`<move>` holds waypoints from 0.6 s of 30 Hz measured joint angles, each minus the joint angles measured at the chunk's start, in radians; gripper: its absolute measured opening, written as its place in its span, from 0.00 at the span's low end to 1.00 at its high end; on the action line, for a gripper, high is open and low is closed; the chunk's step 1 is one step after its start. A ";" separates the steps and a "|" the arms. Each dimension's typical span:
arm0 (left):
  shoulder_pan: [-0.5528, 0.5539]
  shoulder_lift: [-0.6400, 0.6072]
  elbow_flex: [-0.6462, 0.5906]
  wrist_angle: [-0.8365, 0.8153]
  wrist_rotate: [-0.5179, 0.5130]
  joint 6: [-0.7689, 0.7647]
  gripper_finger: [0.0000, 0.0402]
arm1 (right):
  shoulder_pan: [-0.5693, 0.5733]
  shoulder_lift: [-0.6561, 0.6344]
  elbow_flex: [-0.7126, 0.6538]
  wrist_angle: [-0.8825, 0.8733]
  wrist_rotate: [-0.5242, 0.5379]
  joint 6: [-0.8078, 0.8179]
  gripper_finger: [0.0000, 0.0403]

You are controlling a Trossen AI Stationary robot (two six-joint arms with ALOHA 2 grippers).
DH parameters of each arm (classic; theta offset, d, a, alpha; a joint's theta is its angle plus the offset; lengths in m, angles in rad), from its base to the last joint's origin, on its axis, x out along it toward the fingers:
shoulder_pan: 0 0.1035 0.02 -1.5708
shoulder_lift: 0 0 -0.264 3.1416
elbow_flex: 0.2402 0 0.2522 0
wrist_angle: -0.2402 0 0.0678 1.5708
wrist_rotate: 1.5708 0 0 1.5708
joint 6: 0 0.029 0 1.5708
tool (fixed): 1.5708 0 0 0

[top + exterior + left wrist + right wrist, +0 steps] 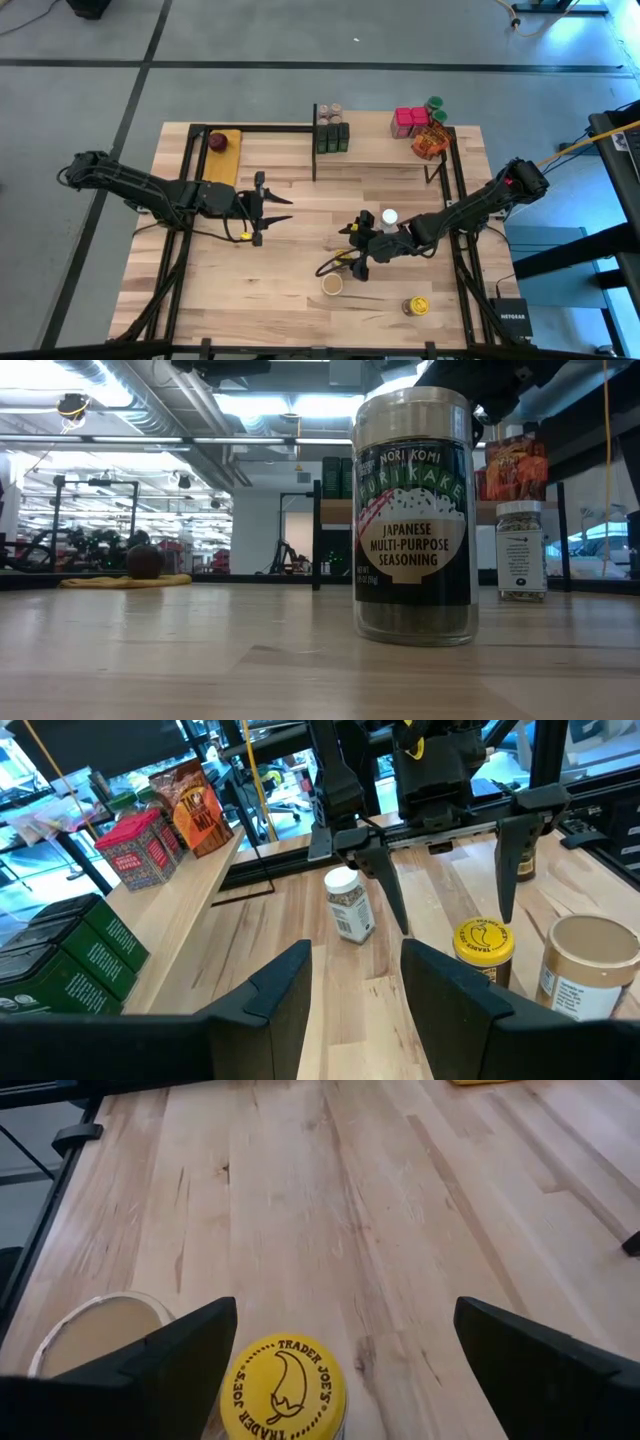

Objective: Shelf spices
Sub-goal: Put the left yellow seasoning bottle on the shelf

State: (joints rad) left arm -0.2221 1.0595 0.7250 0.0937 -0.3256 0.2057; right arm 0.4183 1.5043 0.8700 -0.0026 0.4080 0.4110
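Right gripper [340, 1350] straddles upright yellow-lidded jar [284, 1385], lid up.

We see our left arm reaching in from the left, left tool [262, 208] partly parted, our right arm stretched inward from the right, right tool [357, 250] spread wide

High overhead; low table-level; wrists share yellow-lid jar [283, 1385].
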 joint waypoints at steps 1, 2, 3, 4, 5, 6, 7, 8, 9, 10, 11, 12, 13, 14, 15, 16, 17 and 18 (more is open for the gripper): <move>0.000 0.000 0.000 0.000 0.000 0.000 0.37 | 0.000 0.000 0.000 0.000 0.000 0.000 0.94; 0.000 0.000 0.000 0.000 0.000 0.000 0.37 | 0.000 0.000 0.000 0.002 0.000 0.000 0.94; 0.000 0.000 0.000 0.000 0.000 0.000 0.37 | 0.000 0.000 0.000 0.006 0.000 0.000 0.94; 0.000 0.000 0.000 0.000 0.000 0.000 0.37 | 0.000 0.000 0.000 0.012 0.000 0.000 0.94; 0.000 0.000 0.000 0.000 0.000 0.000 0.37 | 0.000 0.000 0.000 0.018 0.000 0.000 0.94; 0.000 0.000 0.000 0.000 0.000 0.000 0.37 | 0.000 0.000 0.000 0.026 0.001 0.000 0.94; 0.000 0.000 0.000 0.000 0.000 0.000 0.37 | 0.000 0.000 0.000 0.031 -0.001 0.004 0.94; 0.000 0.000 0.000 -0.003 0.000 0.000 0.37 | 0.000 0.000 0.000 0.031 -0.012 0.013 0.94; 0.000 0.000 0.000 -0.005 0.000 0.000 0.37 | 0.000 -0.002 0.000 0.027 -0.023 0.022 0.94; 0.000 0.000 0.000 -0.006 0.000 0.000 0.37 | 0.000 -0.009 0.000 0.019 -0.032 0.024 0.94; 0.000 0.000 0.000 -0.008 0.000 0.000 0.37 | 0.000 -0.019 0.001 0.006 -0.037 0.027 0.94; 0.000 0.000 0.000 -0.007 0.000 0.002 0.37 | 0.000 -0.029 0.012 -0.026 -0.041 0.031 0.94; 0.000 0.000 0.000 -0.007 0.000 0.006 0.37 | 0.000 -0.038 0.029 -0.059 -0.046 0.034 0.94; 0.000 0.000 0.000 -0.007 0.000 0.007 0.37 | 0.000 -0.041 0.051 -0.097 -0.054 0.035 0.94; 0.000 0.000 0.000 -0.007 0.000 0.007 0.37 | 0.000 -0.041 0.073 -0.133 -0.058 0.035 0.94; 0.000 0.000 0.000 -0.007 0.000 0.007 0.37 | 0.000 -0.038 0.094 -0.162 -0.061 0.035 0.94; 0.000 0.000 0.000 -0.006 0.000 0.007 0.37 | 0.000 -0.024 0.118 -0.182 -0.061 0.034 0.94; 0.000 0.000 0.000 -0.005 0.000 0.007 0.37 | 0.000 -0.007 0.141 -0.194 -0.066 0.031 0.94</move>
State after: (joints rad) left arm -0.2222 1.0592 0.7250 0.0887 -0.3252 0.2127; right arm 0.4183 1.4971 1.0111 -0.1964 0.3418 0.4423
